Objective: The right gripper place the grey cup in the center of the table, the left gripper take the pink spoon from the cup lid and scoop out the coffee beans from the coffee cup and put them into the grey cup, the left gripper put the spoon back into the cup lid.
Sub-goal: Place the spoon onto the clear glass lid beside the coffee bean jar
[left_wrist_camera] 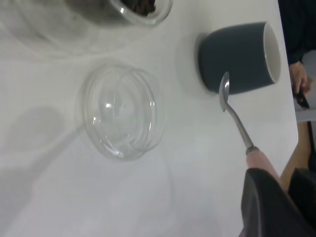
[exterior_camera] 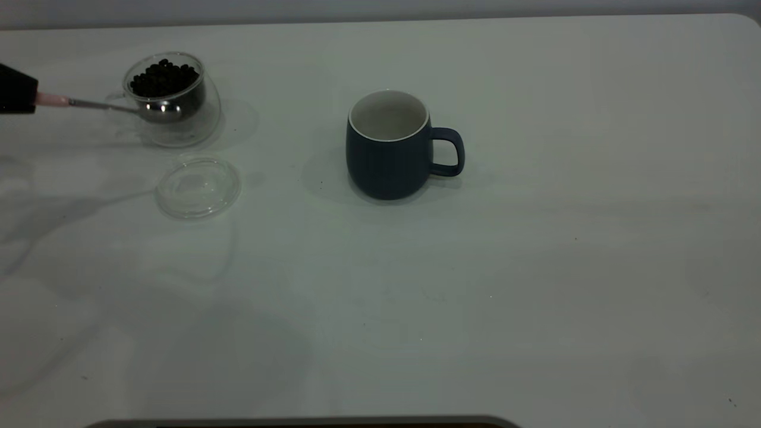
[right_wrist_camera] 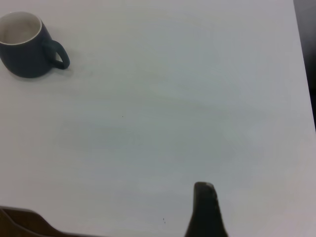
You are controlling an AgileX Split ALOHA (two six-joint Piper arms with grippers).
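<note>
Nearest the lens, bare white table (exterior_camera: 535, 309) fills the front of the counter. At the left edge, the left gripper (exterior_camera: 16, 89) is clamped on the pale handle of the pink spoon (exterior_camera: 107, 106), holding it level with its metal bowl in front of the coffee cup (exterior_camera: 175, 101), by the far-left corner. Coffee beans (exterior_camera: 163, 77) fill that glass. Just in front lies the cup lid (exterior_camera: 198, 185). Upright at mid-counter stands the grey cup (exterior_camera: 389, 145), handle toward the right edge. The right gripper (right_wrist_camera: 205, 210) is open.

grey cup (exterior_camera: 386, 157): blue-grey (white inside) | pink spoon (exterior_camera: 107, 106): pink handle
</note>
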